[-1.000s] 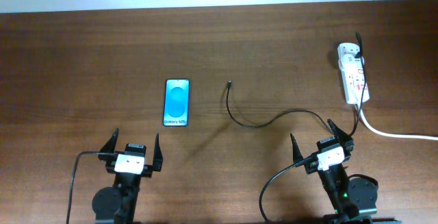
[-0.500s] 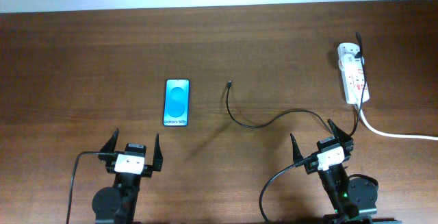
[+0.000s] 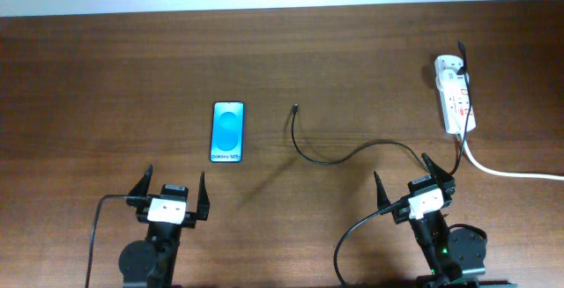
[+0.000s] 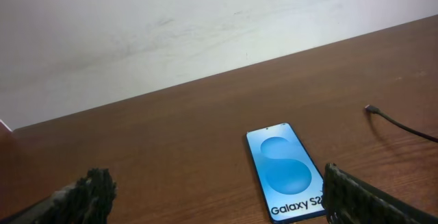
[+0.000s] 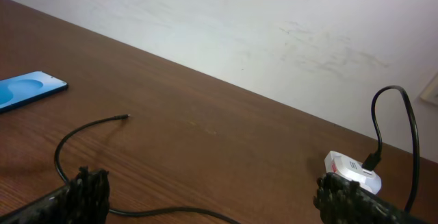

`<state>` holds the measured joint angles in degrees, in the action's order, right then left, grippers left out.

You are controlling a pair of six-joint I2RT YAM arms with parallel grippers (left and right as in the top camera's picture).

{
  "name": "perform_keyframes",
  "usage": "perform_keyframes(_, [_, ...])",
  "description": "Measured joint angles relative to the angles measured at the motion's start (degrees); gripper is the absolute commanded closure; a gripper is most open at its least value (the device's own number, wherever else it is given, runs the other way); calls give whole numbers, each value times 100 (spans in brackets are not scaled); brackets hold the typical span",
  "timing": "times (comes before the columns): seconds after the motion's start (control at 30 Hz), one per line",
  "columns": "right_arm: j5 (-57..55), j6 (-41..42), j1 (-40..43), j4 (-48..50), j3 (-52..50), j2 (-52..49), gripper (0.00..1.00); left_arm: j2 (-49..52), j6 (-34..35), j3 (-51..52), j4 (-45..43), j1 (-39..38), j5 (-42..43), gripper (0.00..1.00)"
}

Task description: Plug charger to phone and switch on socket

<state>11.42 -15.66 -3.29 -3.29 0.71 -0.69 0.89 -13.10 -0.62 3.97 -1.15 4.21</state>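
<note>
Black arms, round joints. White block behind left gripper and right gripper; black pointed, ribbed fingers. Thin black cable off each wrist. Green light, right base.

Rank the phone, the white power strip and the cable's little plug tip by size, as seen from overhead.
Largest: the power strip and the phone, too alike to rank; the strip looks longer, the phone wider.
Smallest: the plug tip, by far.
</note>
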Motion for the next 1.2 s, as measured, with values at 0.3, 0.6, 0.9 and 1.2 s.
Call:
perform_keyframes(0.3, [0, 2, 0, 0, 0, 0, 2, 0, 0, -2, 0, 0, 0, 1])
perform_keyframes(0.6, [0, 0, 0, 0, 0, 0, 2, 0, 0, -2, 17, 0, -177, 1])
perform_keyframes(0.9, [0, 2, 0, 0, 0, 0, 1, 2, 22, 2, -81, 0, 114, 1])
perform_keyframes(1.2, [0, 0, 0, 0, 0, 0, 2, 848, 28, -352, -1064, 0, -422, 1])
